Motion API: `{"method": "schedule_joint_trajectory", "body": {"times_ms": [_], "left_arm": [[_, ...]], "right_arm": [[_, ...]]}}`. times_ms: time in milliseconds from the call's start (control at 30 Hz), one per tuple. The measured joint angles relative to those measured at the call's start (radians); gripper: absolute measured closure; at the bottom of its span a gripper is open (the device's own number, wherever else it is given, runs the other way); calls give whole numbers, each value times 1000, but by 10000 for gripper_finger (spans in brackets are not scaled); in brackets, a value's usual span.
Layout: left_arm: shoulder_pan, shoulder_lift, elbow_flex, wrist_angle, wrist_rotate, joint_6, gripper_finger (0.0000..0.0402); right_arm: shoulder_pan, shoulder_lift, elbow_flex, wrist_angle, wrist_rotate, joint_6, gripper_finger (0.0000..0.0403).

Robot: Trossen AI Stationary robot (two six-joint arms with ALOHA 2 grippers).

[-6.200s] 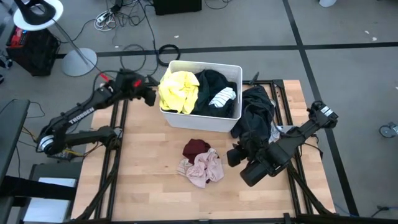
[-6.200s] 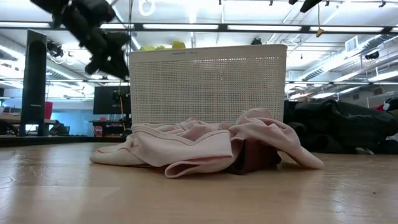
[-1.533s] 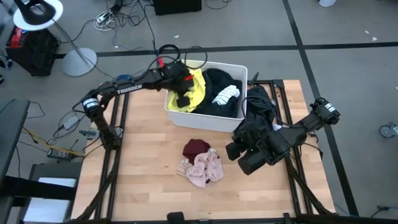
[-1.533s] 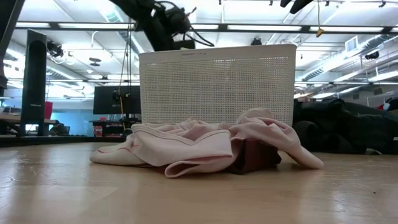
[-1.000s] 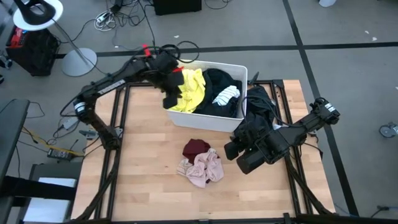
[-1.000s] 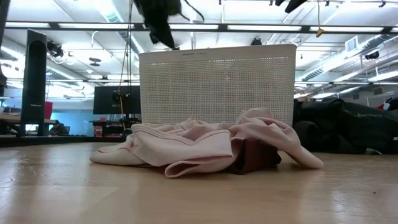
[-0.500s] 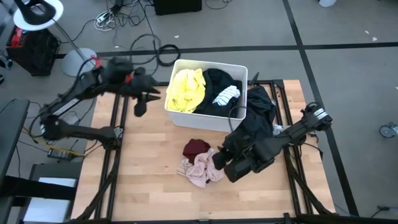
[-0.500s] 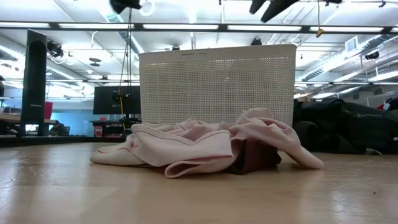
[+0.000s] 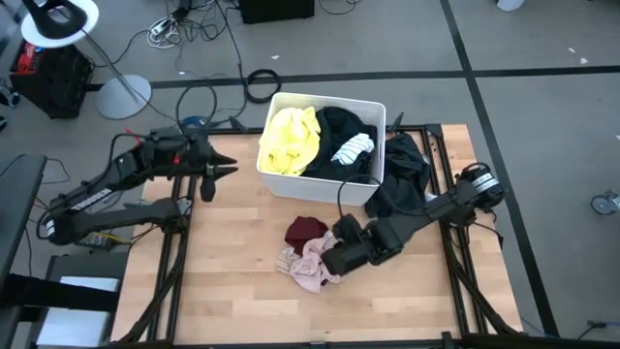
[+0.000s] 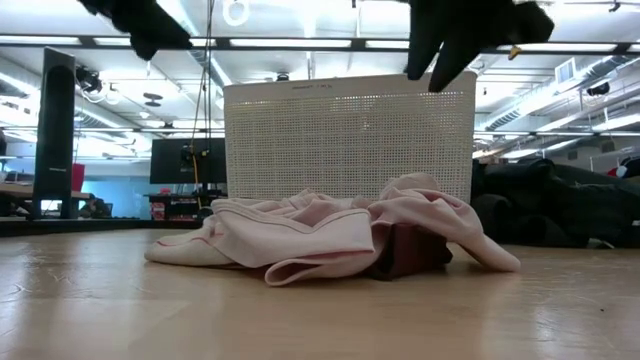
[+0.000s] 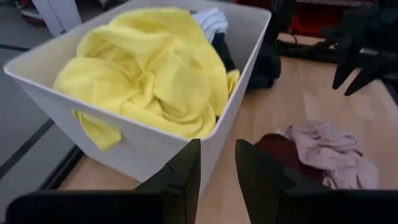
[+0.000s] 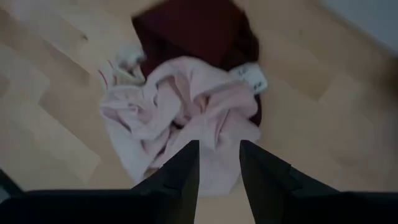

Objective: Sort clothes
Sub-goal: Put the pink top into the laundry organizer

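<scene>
A white bin (image 9: pixel 370 187) at the table's far middle holds a yellow garment (image 9: pixel 289 139), a black one (image 9: pixel 334 131) and a white-striped one (image 9: pixel 349 148). A salmon pink garment (image 9: pixel 308 264) lies crumpled on the table, partly over a maroon one (image 9: pixel 304 230). My right gripper (image 9: pixel 329 256) hangs open above the pink garment's right edge (image 12: pixel 186 118), touching nothing. My left gripper (image 9: pixel 211 177) is open and empty, to the left of the bin (image 11: pixel 149 143), above the table.
A heap of dark garments (image 9: pixel 402 167) lies to the right of the bin, on the table. Bare wood shows at the table's left (image 9: pixel 223 252) and near edge. Cables and a lamp base lie on the floor beyond.
My left gripper has left the bin's left rim and swung toward the table's left edge, empty. The yellow garment lies in the bin. My right gripper has moved from beside the dark heap toward the table's left and down, ending over the pink garment.
</scene>
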Motion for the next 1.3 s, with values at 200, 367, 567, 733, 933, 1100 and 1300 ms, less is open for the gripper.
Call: {"method": "schedule_joint_trajectory", "body": {"times_ms": [200,367,567,733,933,1100,1300], "left_arm": [[0,-3,-31,14,8,-87,295],[0,-67,-72,118,201,-23,295],[0,-266,-183,143,267,-46,295],[-1,-490,-293,178,202,-128,295],[-1,-635,-411,196,130,-198,295],[-1,-626,-489,271,127,-201,295],[-1,-631,-564,360,118,-206,295]], "right_arm": [[-56,0,0,33,-50,-21,261],[-73,32,0,60,-50,-61,226],[-54,123,0,106,-79,-105,178],[-40,180,0,147,-156,-143,152],[-53,198,0,132,-144,-126,155],[-90,198,0,96,-155,-197,220],[-122,184,-1,82,-183,-261,379]]}}
